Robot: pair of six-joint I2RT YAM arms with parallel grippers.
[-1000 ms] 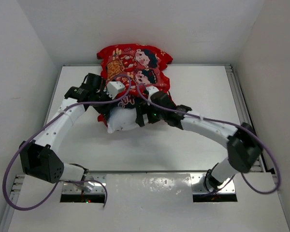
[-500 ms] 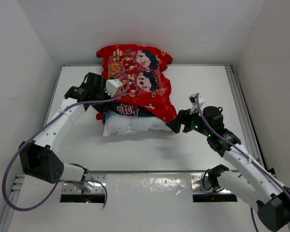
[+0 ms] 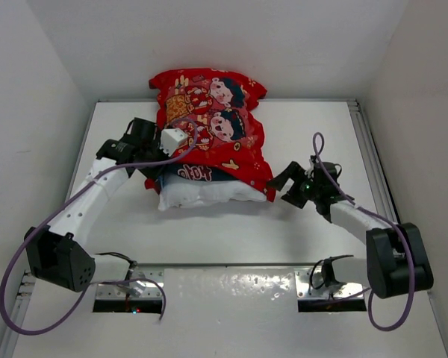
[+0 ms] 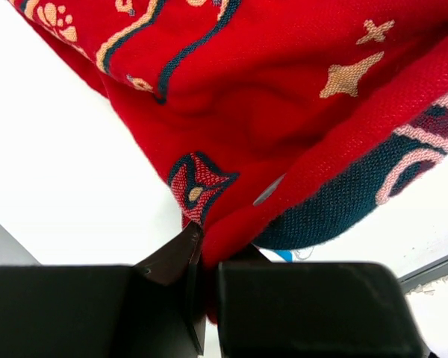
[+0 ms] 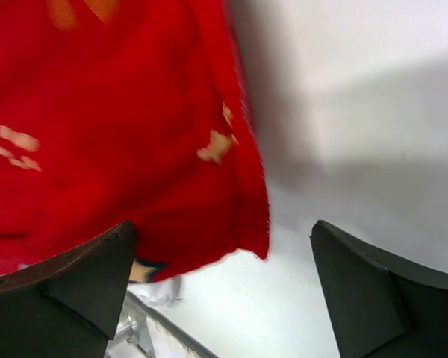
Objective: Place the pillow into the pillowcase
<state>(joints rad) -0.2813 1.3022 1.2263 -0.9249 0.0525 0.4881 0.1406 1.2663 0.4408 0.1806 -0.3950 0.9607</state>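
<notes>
The red printed pillowcase (image 3: 209, 119) lies at the back middle of the table, covering most of the white pillow (image 3: 209, 192), whose near edge sticks out below it. My left gripper (image 3: 155, 165) is shut on the pillowcase's left near edge; the left wrist view shows red fabric (image 4: 269, 112) pinched between the fingers (image 4: 313, 306). My right gripper (image 3: 284, 186) is open and empty, just right of the pillowcase's near right corner (image 5: 239, 216). A bit of white pillow (image 5: 160, 291) shows under the red cloth in the right wrist view.
White walls close in the table (image 3: 321, 134) on the left, back and right. A metal rail (image 3: 369, 160) runs along the right side. Both arm bases sit on a plate (image 3: 231, 287) at the near edge.
My right arm has pulled off the pillow and swung right, then drawn in close to the case's right corner. The pillowcase has dropped lower over the pillow. The left gripper has held its grip.
</notes>
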